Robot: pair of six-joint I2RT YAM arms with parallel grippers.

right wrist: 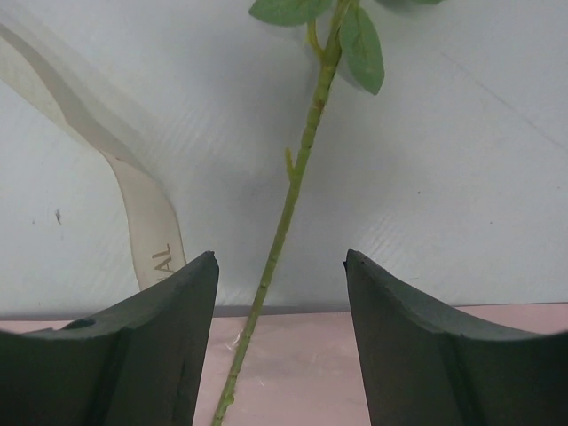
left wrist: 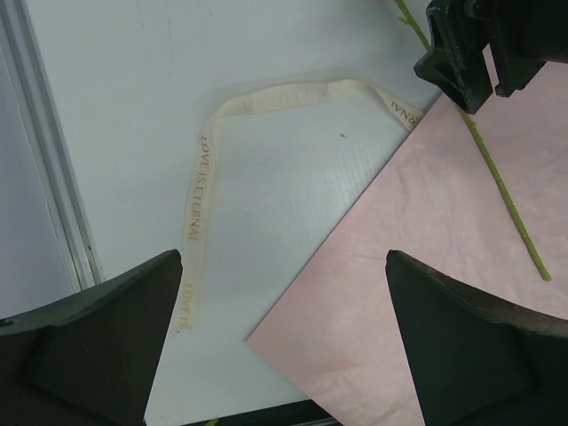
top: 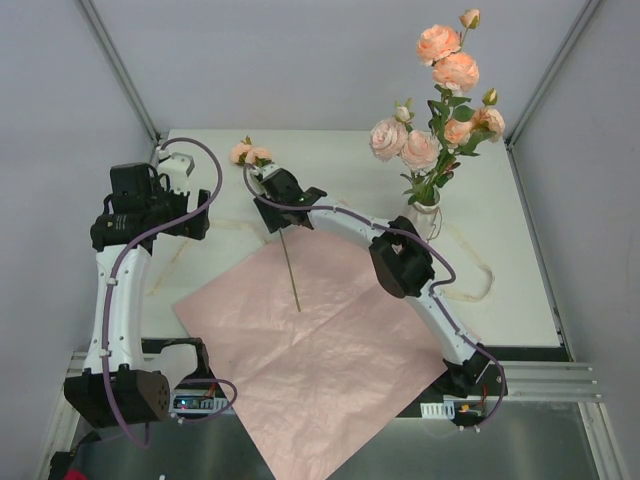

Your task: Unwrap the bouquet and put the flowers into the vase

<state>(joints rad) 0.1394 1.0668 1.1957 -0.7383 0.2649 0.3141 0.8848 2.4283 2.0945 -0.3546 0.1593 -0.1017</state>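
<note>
Wrap (top: pixel 320 350) is lying open, most roses (top: pixel 440 100) are standing in vase (top: pixel 427 212); right gripper (right wrist: pixel 280 257), jaws apart, is straddling last rose stem (top: pixel 291 275); left gripper (left wrist: pixel 282 257) is gaping.

We are looking into small enclosed booth. White table (top: pixel 520 290) is taking up whole base. Pale grey back wall (top: pixel 300 60) is closing far side; left wall (top: pixel 45 130) and right wall (top: pixel 605 220) are flanking table as plain matte panels. Metal struts (top: pixel 115 65) are running up far corners. Aluminium rail (top: pixel 545 378) is edging near side. Light is falling soft, even; shadows are showing faint.
</note>
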